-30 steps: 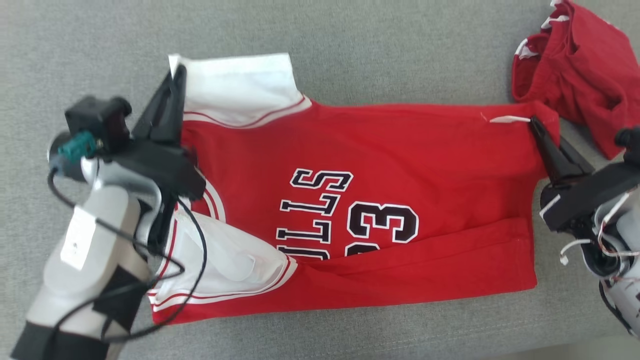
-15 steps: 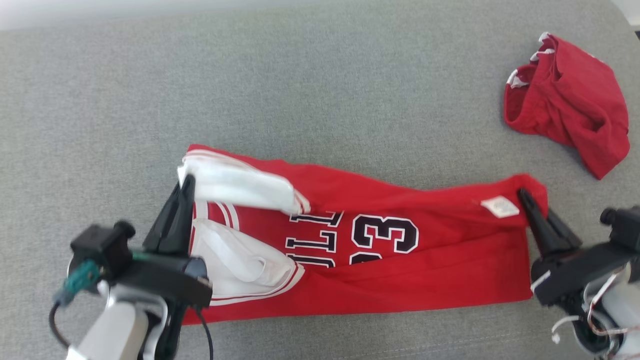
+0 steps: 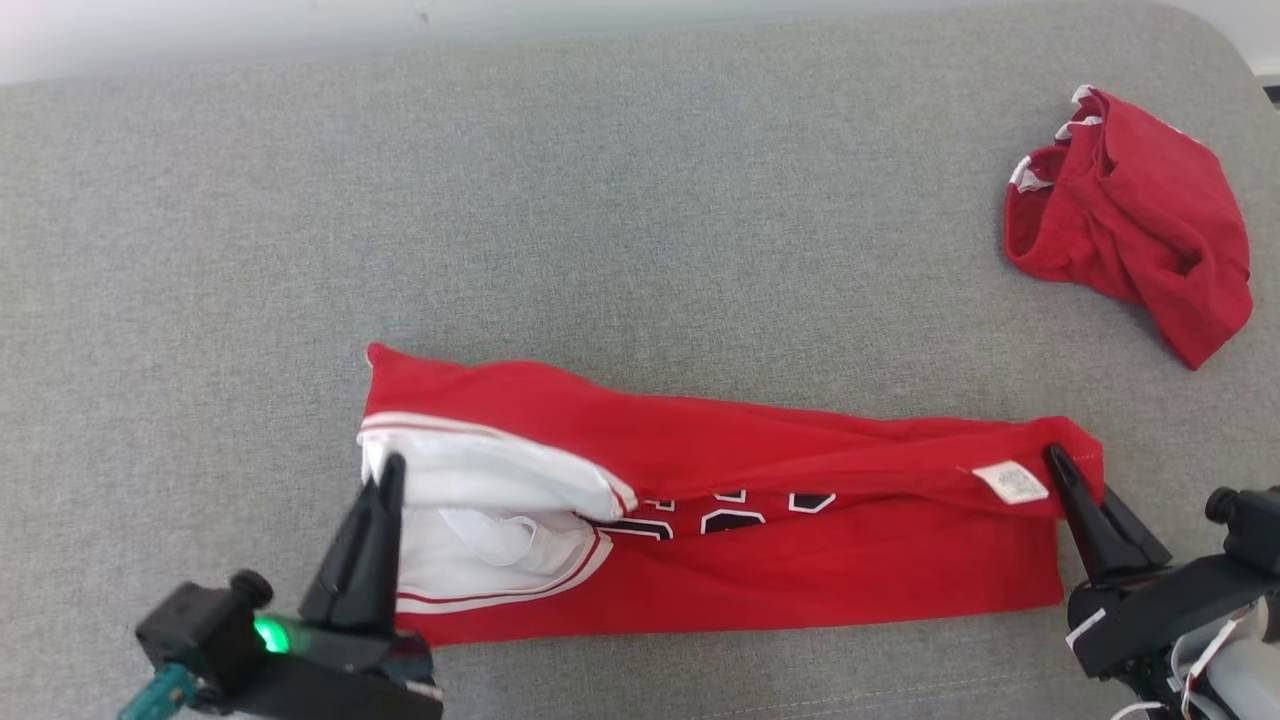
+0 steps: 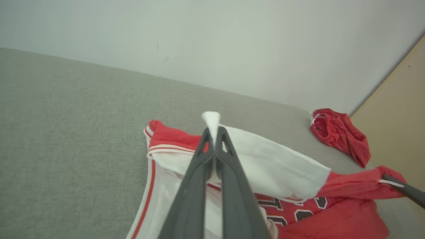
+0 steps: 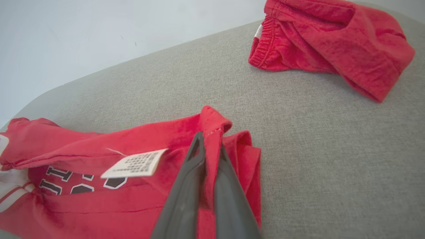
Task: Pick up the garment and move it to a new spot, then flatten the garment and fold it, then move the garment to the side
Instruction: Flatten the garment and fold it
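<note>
Gripping the jersey (image 3: 750, 560) at both ends, we had it stretched across the near part of the couch (image 3: 640, 200), its long axis running left to right, roughly along the near edge. Our left gripper (image 3: 392, 465) was clamped on the white shoulder cloth at the jersey's left end. In the left wrist view the two fingers (image 4: 199, 172) pressed flat together, and a small tip of white cloth stood out past them. Our right gripper (image 3: 1052, 455) was clamped on the red hem corner at the right end, just beside the white label (image 3: 1012, 481). In the right wrist view the fingers (image 5: 186, 186) pinched that hem between them.

The neck and armhole end pointed to our left and the hem to our right. The far long edge was folded toward us, so the upper red layer covered most of the black print, and we saw just the lower bits of the numbers. In the wrist views that upper layer rose a little off the lower one between our two grips. Red shorts (image 3: 1130, 220) lay crumpled near the far right corner, well apart from the jersey. A pale wall (image 4: 232, 39) stood behind the far edge.
</note>
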Tool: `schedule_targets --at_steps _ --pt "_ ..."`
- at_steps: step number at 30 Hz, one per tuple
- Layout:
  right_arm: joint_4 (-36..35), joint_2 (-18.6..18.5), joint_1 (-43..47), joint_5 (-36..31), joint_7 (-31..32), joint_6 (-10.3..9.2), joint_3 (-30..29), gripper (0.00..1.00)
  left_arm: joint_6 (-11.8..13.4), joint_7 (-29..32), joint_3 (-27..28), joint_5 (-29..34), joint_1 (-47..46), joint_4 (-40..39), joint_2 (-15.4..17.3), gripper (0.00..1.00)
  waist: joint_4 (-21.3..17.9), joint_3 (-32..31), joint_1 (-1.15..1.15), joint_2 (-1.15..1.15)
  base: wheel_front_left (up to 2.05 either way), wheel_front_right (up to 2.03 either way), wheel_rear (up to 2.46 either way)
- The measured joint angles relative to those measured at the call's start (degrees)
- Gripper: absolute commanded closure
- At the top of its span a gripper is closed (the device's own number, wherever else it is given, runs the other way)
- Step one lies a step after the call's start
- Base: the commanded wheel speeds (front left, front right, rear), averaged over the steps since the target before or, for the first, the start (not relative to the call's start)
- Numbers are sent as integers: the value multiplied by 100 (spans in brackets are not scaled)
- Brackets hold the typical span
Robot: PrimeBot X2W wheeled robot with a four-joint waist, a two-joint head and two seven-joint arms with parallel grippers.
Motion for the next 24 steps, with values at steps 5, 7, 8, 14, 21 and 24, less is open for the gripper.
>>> schedule_targets --at_steps 5,7,8,14,21,24 --pt "-44 27 144 -8 -24 -51 18 100 48 210 -133 -40 190 -32 -38 100 -10 52 1 0 0 0 0" --pt "-68 63 159 -27 -27 -69 52 100 56 275 -126 -97 237 -22 -56 100 -17 76 1 0 0 0 0" --pt "-81 81 165 -36 -41 -69 73 100 86 303 -126 -97 248 -4 -54 100 -23 88 1 0 0 0 0" --pt "-92 190 265 -238 -42 -93 237 100 151 398 110 -163 369 22 18 100 -90 137 1 0 0 0 0" --pt "-18 208 511 -426 -47 -100 241 76 202 499 235 -237 489 2 37 100 -170 169 1 0 0 0 0" --pt "-20 225 537 -490 -48 -100 212 61 202 556 281 -238 536 -20 43 100 -205 169 1 0 0 0 0"
